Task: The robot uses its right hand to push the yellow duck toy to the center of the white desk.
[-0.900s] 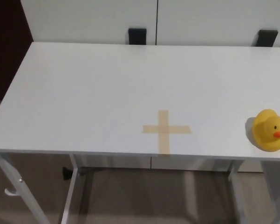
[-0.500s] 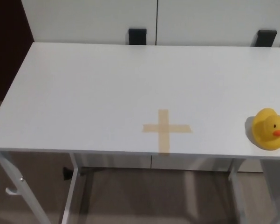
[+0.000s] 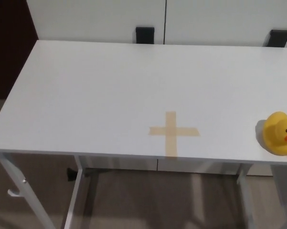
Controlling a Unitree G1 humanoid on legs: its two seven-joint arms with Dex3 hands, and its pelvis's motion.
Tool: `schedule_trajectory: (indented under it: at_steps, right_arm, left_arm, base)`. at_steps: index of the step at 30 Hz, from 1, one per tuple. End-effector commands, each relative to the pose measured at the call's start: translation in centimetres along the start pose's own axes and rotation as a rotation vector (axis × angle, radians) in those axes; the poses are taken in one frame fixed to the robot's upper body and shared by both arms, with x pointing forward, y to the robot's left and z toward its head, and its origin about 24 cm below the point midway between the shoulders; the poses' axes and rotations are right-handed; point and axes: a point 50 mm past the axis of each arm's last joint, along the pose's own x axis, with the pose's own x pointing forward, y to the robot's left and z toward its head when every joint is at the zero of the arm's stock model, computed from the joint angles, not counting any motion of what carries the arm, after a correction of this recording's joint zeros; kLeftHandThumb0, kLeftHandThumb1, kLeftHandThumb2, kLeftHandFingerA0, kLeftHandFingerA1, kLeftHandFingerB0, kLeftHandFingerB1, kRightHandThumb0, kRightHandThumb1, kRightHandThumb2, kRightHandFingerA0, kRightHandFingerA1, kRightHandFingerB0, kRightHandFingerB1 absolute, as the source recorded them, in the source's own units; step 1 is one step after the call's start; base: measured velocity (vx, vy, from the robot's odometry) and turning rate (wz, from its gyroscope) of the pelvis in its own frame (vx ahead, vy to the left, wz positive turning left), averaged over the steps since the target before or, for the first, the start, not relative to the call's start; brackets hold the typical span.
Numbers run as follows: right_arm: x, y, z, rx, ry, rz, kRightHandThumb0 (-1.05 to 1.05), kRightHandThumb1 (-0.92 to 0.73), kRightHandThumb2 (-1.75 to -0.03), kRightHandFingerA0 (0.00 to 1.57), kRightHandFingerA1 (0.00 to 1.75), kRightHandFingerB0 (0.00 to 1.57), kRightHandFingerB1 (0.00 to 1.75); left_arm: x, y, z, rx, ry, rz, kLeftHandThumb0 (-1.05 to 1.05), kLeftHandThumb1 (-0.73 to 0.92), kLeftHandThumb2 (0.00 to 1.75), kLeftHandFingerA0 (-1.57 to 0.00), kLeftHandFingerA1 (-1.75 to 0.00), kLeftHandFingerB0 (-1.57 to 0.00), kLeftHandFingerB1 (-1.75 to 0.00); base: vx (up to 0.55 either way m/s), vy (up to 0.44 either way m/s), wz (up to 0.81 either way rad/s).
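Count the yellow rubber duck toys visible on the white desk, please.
1. The yellow rubber duck toy sits near the white desk's front right corner, right of the tan tape cross.

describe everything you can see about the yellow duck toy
The yellow duck toy is a small, rounded figure with a smooth, slightly glossy surface that looks like rubber or soft plastic. It has a round head on a plump body, an orange beak pointing toward picture right, and a dark eye. It sits upright near the front right corner of the white desk, at the picture's right edge, well to the right of the tan tape cross. Only the desk touches it; no hand is in view.
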Motion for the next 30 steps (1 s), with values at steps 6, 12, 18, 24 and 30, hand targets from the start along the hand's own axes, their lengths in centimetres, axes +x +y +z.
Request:
schedule_trajectory:
  at_steps: [6,12,18,24,30]
  right_arm:
    - [0.9,7.5,-2.2,-0.054,0.024,0.189,-0.90,-0.81,-1.20,0.04,0.25,0.14,0.31]
    - [0.8,9.0,-3.2,-0.099,0.059,0.215,-0.87,-0.82,-1.20,0.02,0.28,0.13,0.32]
    - [0.8,11.2,-3.9,-0.079,0.079,0.226,-0.87,-0.92,-0.81,0.06,0.32,0.05,0.27]
    - [0.4,13.3,-4.5,-0.040,0.100,0.240,-0.82,-0.78,-1.17,0.06,0.44,0.06,0.31]
    - [0.5,14.7,-4.2,-0.045,0.105,0.255,-0.73,-0.73,-1.15,0.09,0.50,0.00,0.39]
  left_arm:
    - [0.0,-0.1,0.1,0.009,-0.014,-0.001,0.22,-0.50,1.47,-1.39,-0.89,-1.52,-0.84]
    - [0.0,-0.1,0.2,0.010,-0.018,0.006,0.20,-0.45,1.47,-1.51,-0.85,-1.55,-0.85]
    - [0.0,0.2,0.2,0.009,-0.019,-0.003,0.30,-0.50,1.45,-1.47,-0.84,-1.50,-0.83]
    - [0.0,-0.2,0.3,0.019,-0.021,-0.005,0.27,-0.48,1.46,-1.46,-0.89,-1.47,-0.82]
    - [0.1,-0.6,0.5,0.013,-0.021,-0.019,0.31,-0.47,1.48,-1.45,-0.88,-1.48,-0.82]
  base:
    - [0.00,0.000,0.00]
    - [0.00,0.000,0.00]
    - [0.00,0.000,0.00]
    - [0.00,0.000,0.00]
    - [0.00,0.000,0.00]
